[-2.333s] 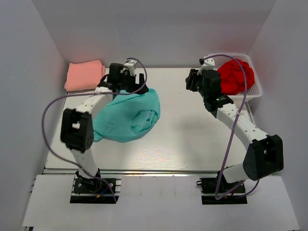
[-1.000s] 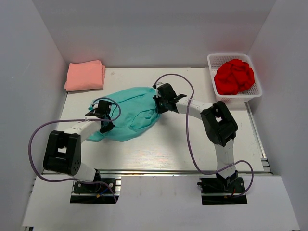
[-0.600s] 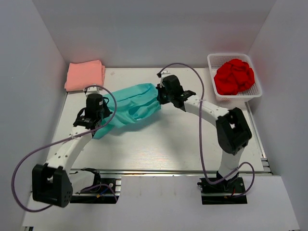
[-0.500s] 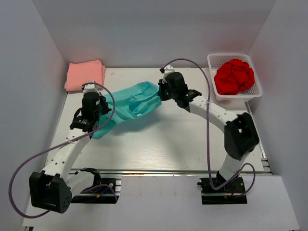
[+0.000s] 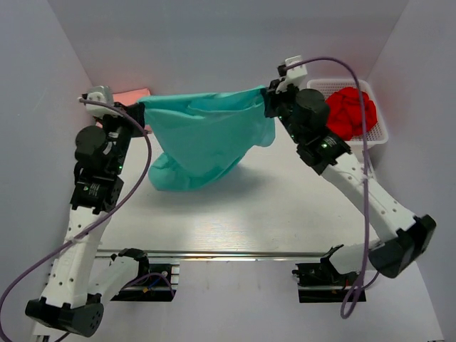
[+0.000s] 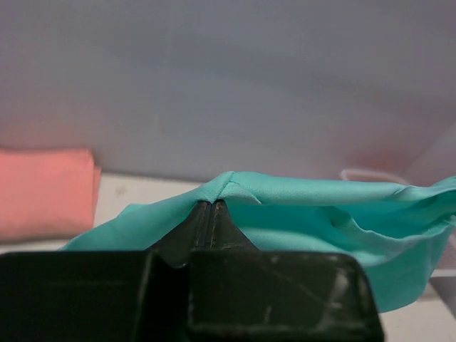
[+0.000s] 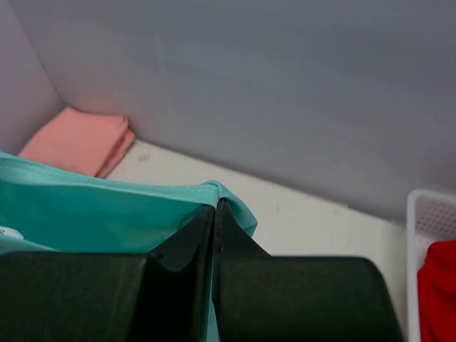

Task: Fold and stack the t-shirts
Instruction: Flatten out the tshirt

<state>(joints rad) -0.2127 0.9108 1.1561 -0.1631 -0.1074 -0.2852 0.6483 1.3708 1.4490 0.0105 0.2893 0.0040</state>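
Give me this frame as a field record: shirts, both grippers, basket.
teal t-shirt: held up, stretched between both grippers, lower part sagging toward the table
left gripper: jaws shut on teal t-shirt's top edge
right gripper: jaws shut on the same edge, other end
salmon-pink t-shirt: folded, far left corner
red t-shirt: crumpled, in basket
basket: white mesh, far right corner
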